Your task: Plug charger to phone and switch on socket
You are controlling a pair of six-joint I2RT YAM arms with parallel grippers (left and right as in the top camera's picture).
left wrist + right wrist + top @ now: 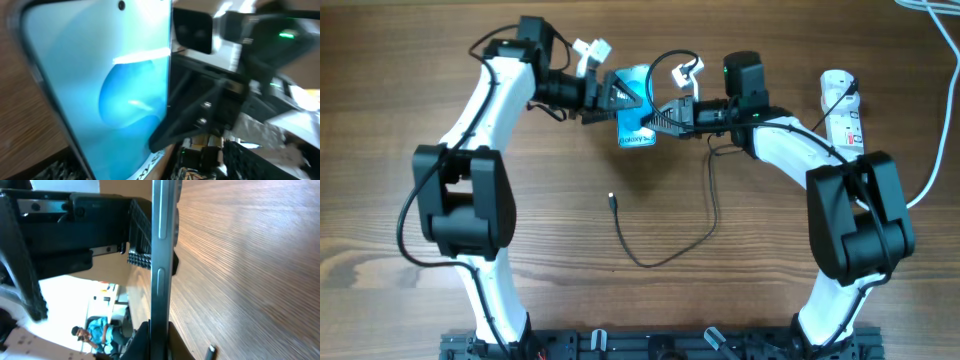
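Observation:
The phone (635, 100), light blue with a turquoise oval, hangs above the table between both arms. My right gripper (655, 118) is shut on its lower right part. Seen edge-on, the phone (162, 255) is pinched flat between the fingers of my right gripper (161, 342). My left gripper (617, 97) stands open around the phone's left side. In the left wrist view the phone (110, 75) lies between the wide fingers of my left gripper (150, 172), with a gap on its right. The charger (665, 255) lies loose on the table, its plug tip (611, 200) free. The socket (842, 110) lies at the far right.
A thick white cord (945, 130) runs down the right edge past the socket. The charger's black loop crosses the table's middle below the phone. Its plug tip (211, 351) shows on the wood under my right gripper. The right arm's black finger (200, 115) reaches across the left wrist view.

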